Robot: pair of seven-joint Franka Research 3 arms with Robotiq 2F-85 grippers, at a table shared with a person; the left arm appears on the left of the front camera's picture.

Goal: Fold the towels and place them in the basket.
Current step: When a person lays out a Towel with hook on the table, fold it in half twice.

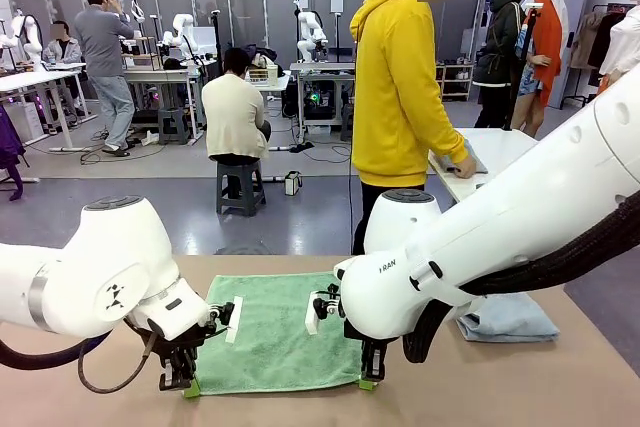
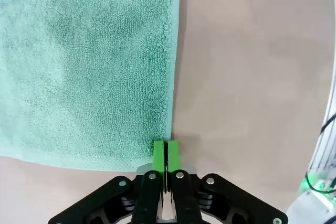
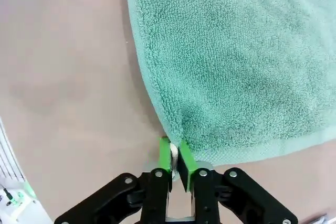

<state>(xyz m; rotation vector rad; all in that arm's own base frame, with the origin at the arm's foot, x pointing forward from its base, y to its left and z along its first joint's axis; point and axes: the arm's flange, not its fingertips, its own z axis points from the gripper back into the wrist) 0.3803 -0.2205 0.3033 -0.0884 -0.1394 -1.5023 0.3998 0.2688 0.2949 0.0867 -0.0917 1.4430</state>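
Note:
The green towel (image 1: 275, 332) lies spread flat on the table (image 1: 480, 387) between my two arms. My left gripper (image 1: 190, 385) points down at the towel's near left corner. In the left wrist view its pads (image 2: 159, 156) are pressed together, and the towel's (image 2: 89, 61) edge runs into the seam between them. My right gripper (image 1: 368, 380) is shut on the near right corner, where the cloth (image 3: 231, 61) puckers up into its pads (image 3: 165, 156). The blue-grey towel (image 1: 510, 319) lies folded at the right, partly behind my right arm. The basket is out of view.
A person in a yellow hoodie (image 1: 400, 87) stands at the far side, one hand on a white side table (image 1: 490, 152). Bare tabletop lies in front of the green towel and to its left.

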